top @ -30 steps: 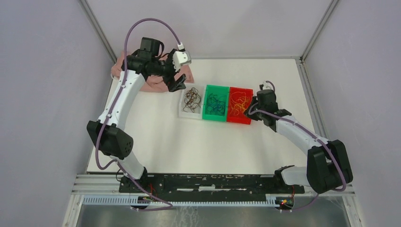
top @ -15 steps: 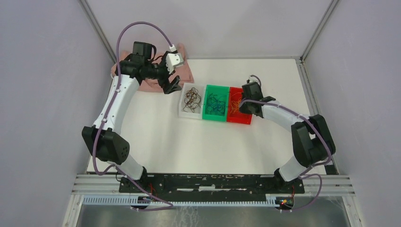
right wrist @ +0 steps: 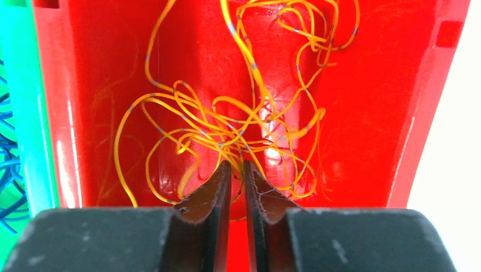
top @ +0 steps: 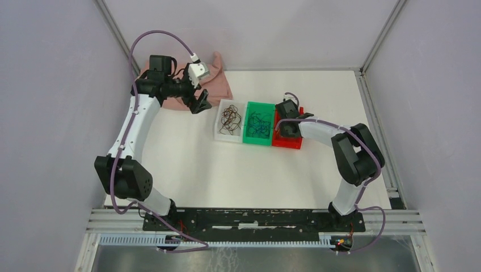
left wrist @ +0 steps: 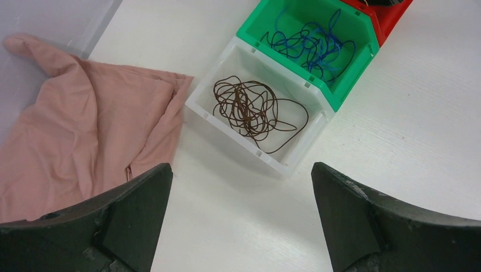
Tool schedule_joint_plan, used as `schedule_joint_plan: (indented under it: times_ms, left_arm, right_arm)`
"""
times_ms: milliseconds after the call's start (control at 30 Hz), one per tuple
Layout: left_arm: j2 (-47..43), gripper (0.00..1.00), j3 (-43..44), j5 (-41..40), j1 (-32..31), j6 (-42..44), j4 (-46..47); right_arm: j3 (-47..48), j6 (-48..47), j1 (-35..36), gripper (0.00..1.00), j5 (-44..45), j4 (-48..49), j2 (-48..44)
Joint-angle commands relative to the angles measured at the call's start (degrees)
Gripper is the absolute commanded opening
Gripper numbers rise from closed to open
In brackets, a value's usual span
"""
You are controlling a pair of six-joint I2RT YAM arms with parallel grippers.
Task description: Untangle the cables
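Left gripper (left wrist: 241, 175): spread wide, raised near table's (top: 227, 170) far-left corner. Right gripper (right wrist: 235, 170): nose-down in red bin (right wrist: 368, 113) amid yellow-orange cables (right wrist: 238, 130), nearly together; grip unclear.

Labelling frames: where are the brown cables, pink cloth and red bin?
brown cables (left wrist: 244, 107), left wrist view, tangle's middle.
pink cloth (left wrist: 74, 141), left wrist view, flat middle.
red bin (right wrist: 380, 107), right wrist view, bare inside.

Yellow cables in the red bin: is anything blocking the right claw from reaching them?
Nothing visible. The right gripper is in the red bin, its tips right at the yellow cables; no wall or other thing lies between.
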Motion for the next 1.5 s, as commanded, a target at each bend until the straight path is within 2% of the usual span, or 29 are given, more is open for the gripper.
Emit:
schedule_joint_plan:
  times_ms: [0,200,333,500,567,667,700,833,900,967,1033,1167,1267,1367,1467]
  left_arm:
    - [-3.81,0.99,-1.62,3.01,2.32,-5.92,5.20]
    - [-7.02,0.99,-5.82,2.17,4.59,-13.97,12.04]
    - [-9.47,0.99,-9.64,0.26,5.68,-17.44,17.13]
    - [-10.38,0.99,-10.60,-3.16,6.58,-19.18,19.13]
    - [-10.55,0.99,-11.01,-4.80,7.23,-20.09,20.21]
    - [-11.20,0.99,-14.80,-6.38,8.72,-22.90,25.13]
    - [-11.69,0.99,-17.26,-6.48,9.32,-24.86,28.57]
    - [-14.47,0.99,-35.79,-8.04,10.10,-38.51,50.01]
    - [-15.16,0.99,-44.02,-8.88,10.01,-42.15,60.92]
    - [-14.61,0.99,-50.04,-10.65,9.98,-42.92,68.09]
    - [-12.43,0.99,-55.14,-11.21,9.99,-44.41,76.45]
    - [-8.96,0.99,-58.83,-15.37,9.99,-42.84,80.27]
    - [-8.90,0.99,-63.73,-18.34,10.07,-40.30,88.69]
    - [-9.71,0.99,-65.74,-18.52,10.04,-39.84,92.88]
    - [-10.13,0.99,-66.02,-19.40,10.08,-39.83,92.75]
  right_arm:
    - [4.03,-2.39,-0.17,0.24,0.78,-1.62,-4.49]
    - [9.28,-3.97,-0.15,0.43,-3.29,-8.69,-12.24]
    - [11.32,-4.99,-0.17,0.53,-2.02,-13.31,-15.70]
    - [13.96,-6.56,-1.00,0.64,0.74,-18.80,-18.75]
    - [14.32,-7.08,-2.66,0.73,1.56,-19.04,-20.56]
    - [12.81,-8.03,-6.91,0.97,2.73,-16.33,-24.22]
    - [10.99,-9.25,-7.83,0.99,3.38,-14.13,-25.87]
    - [-5.77,-9.54,-10.91,0.99,7.72,3.43,-34.30]
    - [-11.10,-6.63,-12.13,0.99,17.47,7.48,-34.87]
    - [-16.68,-4.37,-13.64,0.99,26.67,12.42,-34.80]
    - [-23.77,-2.96,-15.72,0.99,31.27,19.91,-35.65]
    - [-31.13,-0.57,-19.45,0.99,32.52,27.51,-34.57]
    - [-30.97,-3.72,-19.91,0.99,33.82,30.42,-31.24]
    - [-31.04,-7.49,-20.13,0.99,32.56,35.23,-29.58]
    - [-31.52,-10.66,-20.62,0.99,31.19,39.16,-27.19]
